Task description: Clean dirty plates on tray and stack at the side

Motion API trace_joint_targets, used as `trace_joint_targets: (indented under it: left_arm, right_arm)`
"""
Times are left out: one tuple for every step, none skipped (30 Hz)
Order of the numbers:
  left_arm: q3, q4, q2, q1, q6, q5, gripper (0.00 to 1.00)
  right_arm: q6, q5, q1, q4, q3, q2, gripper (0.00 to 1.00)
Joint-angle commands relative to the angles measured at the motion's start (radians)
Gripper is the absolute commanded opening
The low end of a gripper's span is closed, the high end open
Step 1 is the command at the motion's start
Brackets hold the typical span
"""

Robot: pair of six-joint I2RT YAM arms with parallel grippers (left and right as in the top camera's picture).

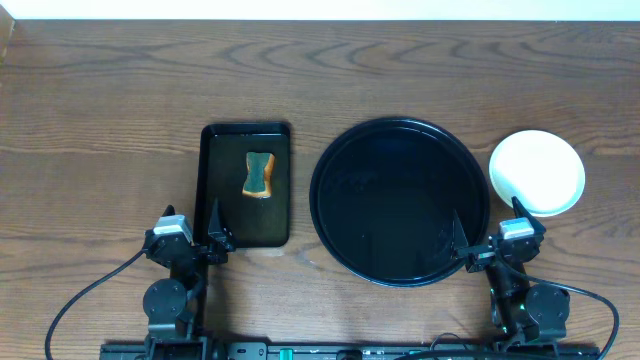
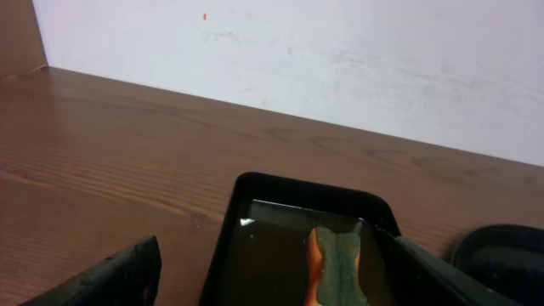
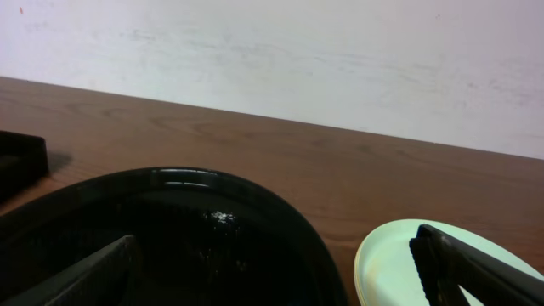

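The large round black tray [image 1: 400,202] sits right of centre with no plates on it; it also shows in the right wrist view [image 3: 170,229]. The plates [image 1: 537,172] lie in one pale stack on the table just right of the tray, with a mint-white one on top [image 3: 399,263]. My left gripper [image 1: 212,228] is open and empty at the near end of the rectangular tray. My right gripper [image 1: 485,232] is open and empty over the round tray's near right rim, beside the stack.
A small rectangular black tray [image 1: 225,180] left of centre holds an orange and green sponge [image 1: 259,174], which also shows in the left wrist view [image 2: 337,268]. Bare wooden table [image 1: 100,130] lies to the left and at the back.
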Motion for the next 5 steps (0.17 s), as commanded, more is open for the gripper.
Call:
trace_joint_targets:
  left_arm:
    - [-0.011, -0.048, -0.005, 0.005, 0.017, -0.013, 0.85]
    - [-0.011, -0.048, -0.005, 0.005, 0.017, -0.013, 0.85]
    - [-0.011, -0.048, -0.005, 0.005, 0.017, -0.013, 0.85]
    - [-0.011, -0.048, -0.005, 0.005, 0.017, -0.013, 0.85]
    - [-0.011, -0.048, -0.005, 0.005, 0.017, -0.013, 0.85]
  right_arm:
    - [0.012, -0.005, 0.015, -0.004, -0.001, -0.007, 0.99]
    - [0.012, -0.005, 0.015, -0.004, -0.001, -0.007, 0.99]
    - [0.011, -0.005, 0.015, -0.004, -0.001, -0.007, 0.99]
    - [0.011, -0.005, 0.015, -0.004, -0.001, -0.007, 0.99]
    - [0.011, -0.005, 0.015, -0.004, -0.001, -0.007, 0.99]
